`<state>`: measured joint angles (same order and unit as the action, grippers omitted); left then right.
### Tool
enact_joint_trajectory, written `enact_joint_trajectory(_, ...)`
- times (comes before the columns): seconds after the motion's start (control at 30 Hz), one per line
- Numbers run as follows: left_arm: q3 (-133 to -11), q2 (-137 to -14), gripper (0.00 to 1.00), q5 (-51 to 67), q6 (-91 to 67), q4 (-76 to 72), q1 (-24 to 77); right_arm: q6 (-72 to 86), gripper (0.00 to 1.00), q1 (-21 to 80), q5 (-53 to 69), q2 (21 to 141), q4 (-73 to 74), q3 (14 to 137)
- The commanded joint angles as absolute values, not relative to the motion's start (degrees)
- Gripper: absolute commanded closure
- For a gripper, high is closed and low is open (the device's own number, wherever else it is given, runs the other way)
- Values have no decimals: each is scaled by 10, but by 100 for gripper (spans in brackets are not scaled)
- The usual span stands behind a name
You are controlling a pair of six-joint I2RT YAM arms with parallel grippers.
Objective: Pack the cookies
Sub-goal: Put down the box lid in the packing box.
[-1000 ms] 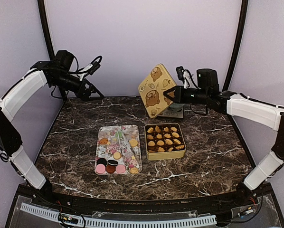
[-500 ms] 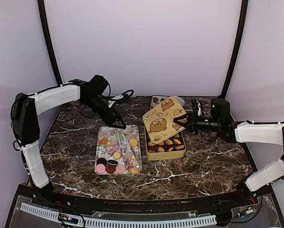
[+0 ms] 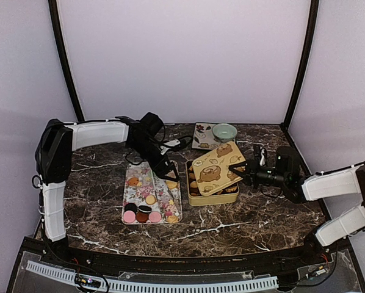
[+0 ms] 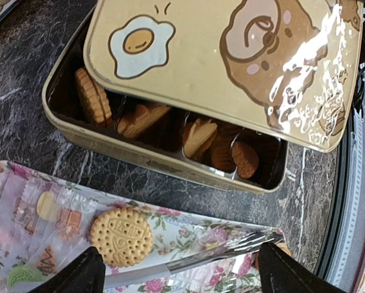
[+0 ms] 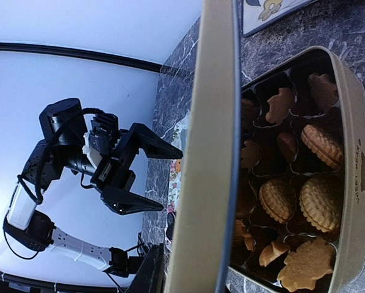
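Observation:
Loose cookies (image 3: pixel 150 199) lie on a flowery tray (image 3: pixel 137 196): tan rounds at the back, pink and dark discs at its near end. More cookies (image 5: pixel 292 201) fill the gold tin (image 3: pixel 196 200) to its right. My left gripper (image 3: pixel 168 171) hangs open low over the tray's far right corner. In the left wrist view a round tan cookie (image 4: pixel 121 236) lies just ahead of its fingertips (image 4: pixel 79 278). My right gripper (image 3: pixel 242 171) is shut on the bear-print lid (image 3: pixel 218 166), held tilted over the tin. The lid's left side hangs lowest, so the tin's near row (image 4: pixel 201 137) still shows.
A silver fork (image 4: pixel 219 253) rests on the tray's right part, under my left gripper. A green bowl (image 3: pixel 224 131) and a small patterned plate (image 3: pixel 202 129) stand at the back of the marble table. Black frame poles rise at both back corners.
My left arm swung in from the back left and came down over the tray, its jaws narrowing slightly. My right arm carried the lid from upright at the back down over the tin.

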<state>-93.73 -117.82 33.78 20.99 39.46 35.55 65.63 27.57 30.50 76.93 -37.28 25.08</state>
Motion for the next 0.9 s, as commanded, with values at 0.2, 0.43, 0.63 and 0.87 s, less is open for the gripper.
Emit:
enact_joint_trajectory(0.2, -982, -1214, 9, 370, 148, 360, 381, 698, 75, 282, 280, 812, -535, 216)
enact_joint_trajectory(0.43, -988, -1228, 6, 355, 134, 344, 386, 681, 67, 285, 282, 804, -506, 204)
enact_joint_trajectory(0.63, -1001, -1241, 6, 347, 125, 339, 387, 603, 56, 285, 305, 760, -361, 222)
enact_joint_trajectory(0.87, -998, -1241, 5, 352, 126, 340, 387, 490, 50, 281, 286, 721, -123, 252)
